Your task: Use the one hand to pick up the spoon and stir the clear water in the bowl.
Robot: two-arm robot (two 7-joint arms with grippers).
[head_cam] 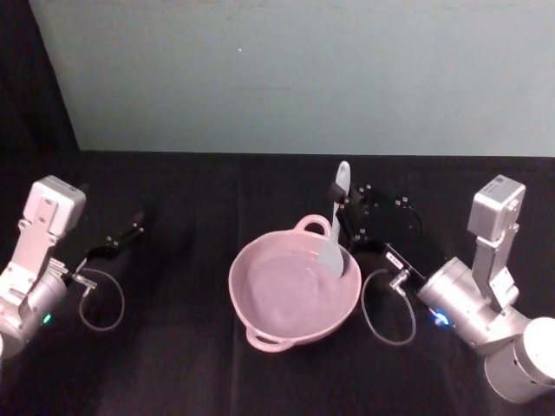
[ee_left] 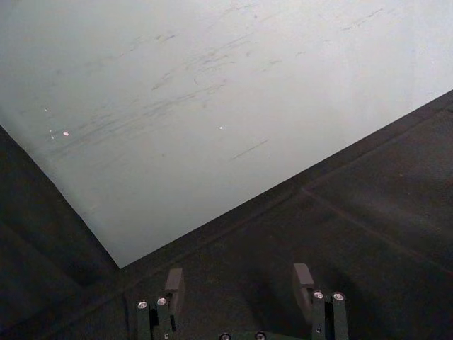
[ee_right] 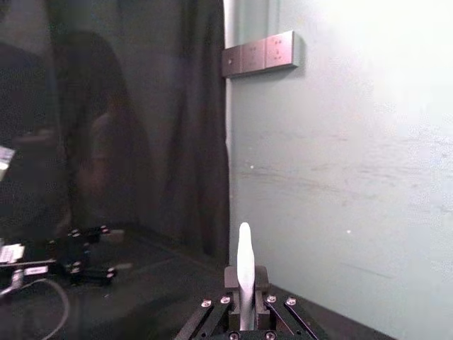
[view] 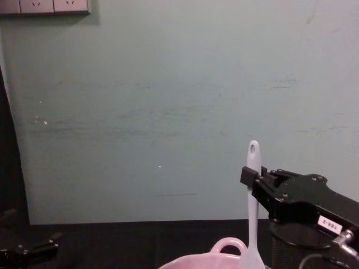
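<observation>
Chest view: right gripper jaws grip the spoon high on its handle, head inside the pink bowl. Judged light, stiff, slick plastic: hold firmly. Parked left gripper: jaws open.

The left arm and right arm are silver-grey, with round joints, boxy pale housings and a looped grey cable each. The right gripper is black and angular with a small white label. The left gripper is black too, with silver screws at its finger bases.
</observation>
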